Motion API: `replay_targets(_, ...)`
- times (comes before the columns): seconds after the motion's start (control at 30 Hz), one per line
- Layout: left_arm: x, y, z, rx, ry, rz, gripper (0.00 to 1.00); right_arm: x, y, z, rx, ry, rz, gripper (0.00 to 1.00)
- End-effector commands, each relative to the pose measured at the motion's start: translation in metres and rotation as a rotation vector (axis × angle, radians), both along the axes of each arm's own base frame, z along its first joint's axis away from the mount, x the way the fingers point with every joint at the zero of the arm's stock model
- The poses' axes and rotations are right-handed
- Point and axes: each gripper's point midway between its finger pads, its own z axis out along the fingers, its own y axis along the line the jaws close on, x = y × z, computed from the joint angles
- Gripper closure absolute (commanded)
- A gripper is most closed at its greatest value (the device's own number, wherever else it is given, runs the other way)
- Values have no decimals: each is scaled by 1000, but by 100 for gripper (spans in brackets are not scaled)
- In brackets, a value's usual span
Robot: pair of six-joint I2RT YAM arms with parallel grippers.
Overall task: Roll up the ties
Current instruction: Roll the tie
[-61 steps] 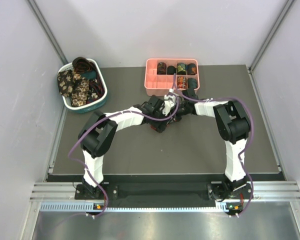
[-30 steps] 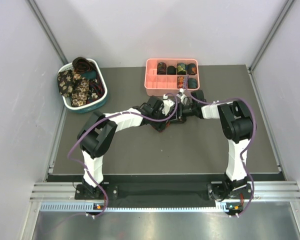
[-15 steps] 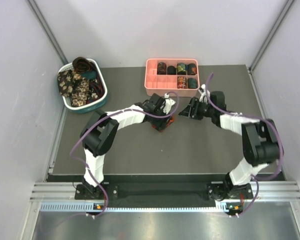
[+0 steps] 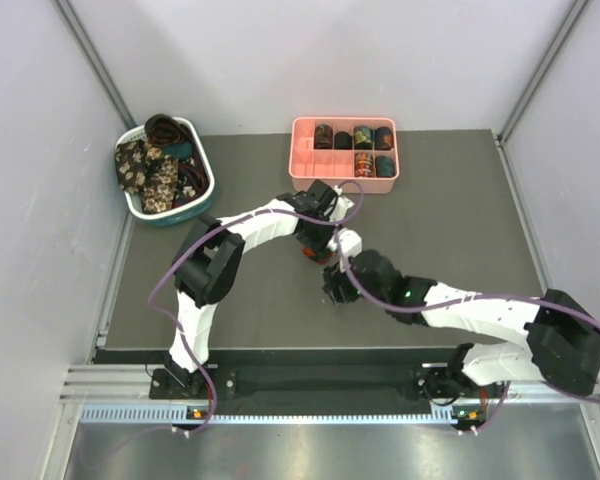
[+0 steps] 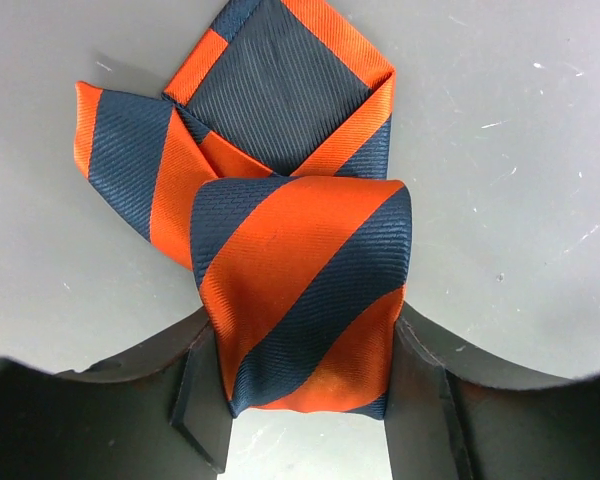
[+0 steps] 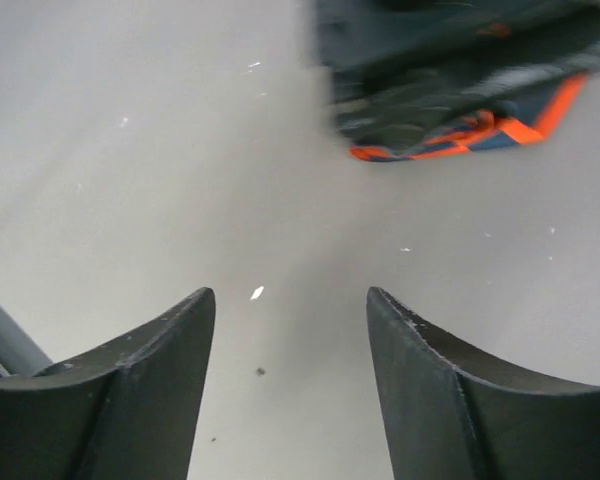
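Note:
An orange and navy striped tie (image 5: 300,270), partly coiled, lies on the grey table, with its loose end folded out beyond the coil. My left gripper (image 5: 305,375) is shut on the coil, one finger (image 5: 205,385) pressed against each side. From above, the tie (image 4: 312,256) shows as a small orange spot under my left gripper (image 4: 318,242). My right gripper (image 4: 332,286) hangs just in front of it, open and apart from it. In the right wrist view the gripper (image 6: 290,300) has only bare table between its fingers, and the tie (image 6: 460,135) is blurred ahead.
A pink compartment tray (image 4: 298,182) at the back centre holds several rolled ties (image 4: 363,135). A white-and-teal basket (image 4: 170,214) at the back left holds loose floral and dark ties (image 4: 150,170). The right arm (image 4: 460,310) stretches low across the table's front right.
My right arm let go near the tie, swung out right, then came back in front of the tie with its jaws wider. My left gripper stayed on the coil.

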Motion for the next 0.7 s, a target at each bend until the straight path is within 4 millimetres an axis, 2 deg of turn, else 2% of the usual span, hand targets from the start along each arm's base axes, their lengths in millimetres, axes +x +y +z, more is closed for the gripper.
replay_targets(0.0,-74,58,-47,271,321,6,44,0,5,27,-151,-250,-49,37)
replay_targets(0.07,-80,60,-47,286,344,-2,44,-6,14,25,-227,-285,-3,37)
replay_targets(0.1,-81,60,-45,288,347,-2,44,-7,26,25,-271,-306,5,37)
replay_targets(0.17,-84,61,-44,295,361,-6,44,-9,31,17,-386,-338,58,37)
replay_targets(0.2,-84,60,-42,294,362,-7,44,-9,42,25,-408,-377,56,37)
replay_targets(0.23,-87,62,-41,303,374,-12,44,-9,43,9,-504,-389,93,37)
replay_targets(0.27,-88,62,-40,307,378,-13,44,-7,51,15,-529,-418,89,37)
replay_targets(0.3,-87,60,-37,306,377,-16,44,-5,53,-1,-601,-419,105,37)
replay_targets(0.33,-88,61,-37,313,383,-19,44,-3,53,-5,-665,-435,123,37)
replay_targets(0.37,-91,63,-36,326,398,-22,44,3,59,2,-685,-458,104,37)
replay_targets(0.4,-90,63,-34,326,401,-22,44,5,61,-1,-719,-464,110,37)
replay_targets(0.43,-90,62,-33,329,405,-26,44,8,60,-14,-789,-462,128,37)
replay_targets(0.47,-92,62,-34,334,420,-27,44,11,62,-16,-819,-468,126,37)
replay_targets(0.5,-93,62,-30,342,430,-28,44,17,69,-8,-829,-486,100,34)
replay_targets(0.53,-94,62,-29,346,436,-33,44,19,66,-23,-908,-472,113,34)
replay_targets(0.57,-97,63,-31,361,453,-36,44,22,67,-25,-942,-473,108,34)
replay_targets(0.6,-97,65,-28,373,463,-35,44,31,73,-16,-958,-498,62,32)
replay_targets(0.63,-99,66,-29,385,475,-35,44,34,68,-31,-1036,-483,69,31)
replay_targets(0.67,-100,67,-30,396,484,-37,44,40,75,-24,-1044,-492,42,31)
